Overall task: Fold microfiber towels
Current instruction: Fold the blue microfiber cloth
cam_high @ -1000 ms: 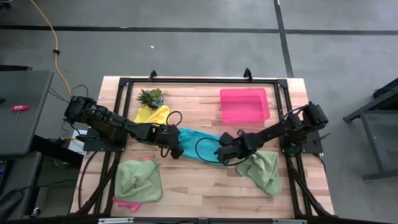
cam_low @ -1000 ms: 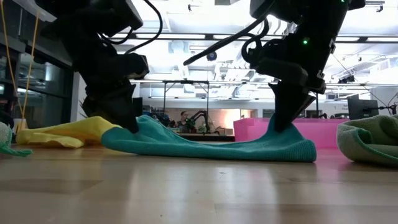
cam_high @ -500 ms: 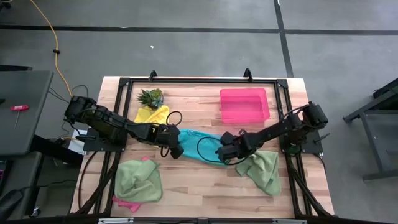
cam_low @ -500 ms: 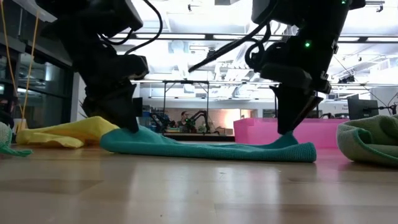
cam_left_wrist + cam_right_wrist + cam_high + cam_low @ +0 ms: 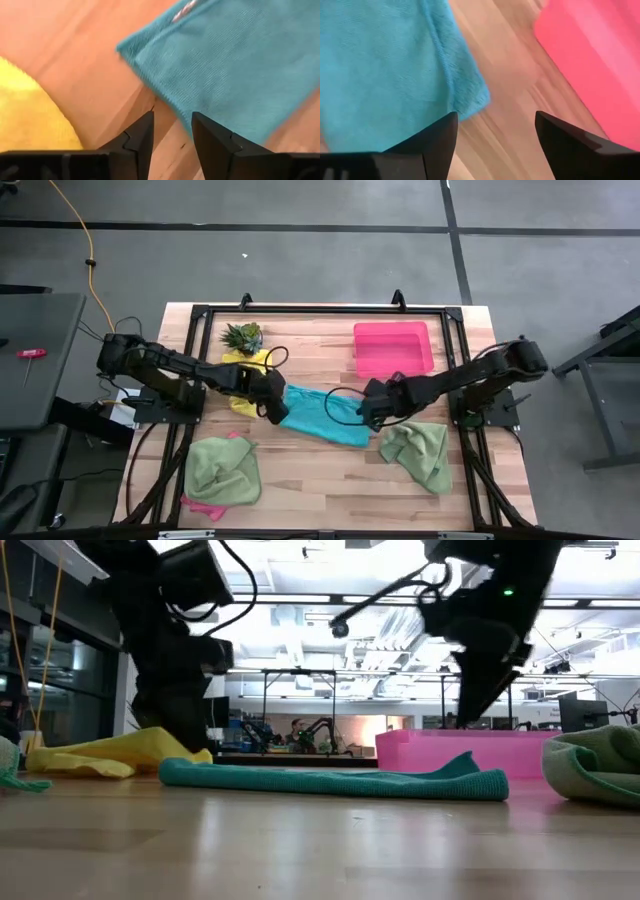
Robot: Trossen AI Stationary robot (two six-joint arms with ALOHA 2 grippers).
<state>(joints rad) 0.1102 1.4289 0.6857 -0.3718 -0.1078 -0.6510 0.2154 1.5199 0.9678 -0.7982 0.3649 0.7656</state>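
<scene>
A teal towel (image 5: 322, 417) lies flat in a folded strip on the middle of the table, also seen low in the low view (image 5: 330, 780). My left gripper (image 5: 268, 408) hangs open just above the table beside the towel's left end (image 5: 150, 60), and its fingers (image 5: 142, 137) hold nothing. At the towel's right end (image 5: 465, 95), my right gripper (image 5: 372, 408) hangs open and higher, clear of the cloth (image 5: 472, 720). A yellow towel (image 5: 243, 365) lies behind the left gripper.
A pink tray (image 5: 393, 348) stands at the far right, and a small green plant (image 5: 242, 335) at the far left. One light green towel (image 5: 223, 470) lies crumpled near left over a pink one (image 5: 205, 505). Another green towel (image 5: 420, 450) lies near right.
Both grippers have opened and let go of the teal towel. The right one has risen, and they have drawn apart toward the far edge, the left one leftward, the right one rightward. The towel's two pinched-up ends have dropped, and it now lies flat on the table.
</scene>
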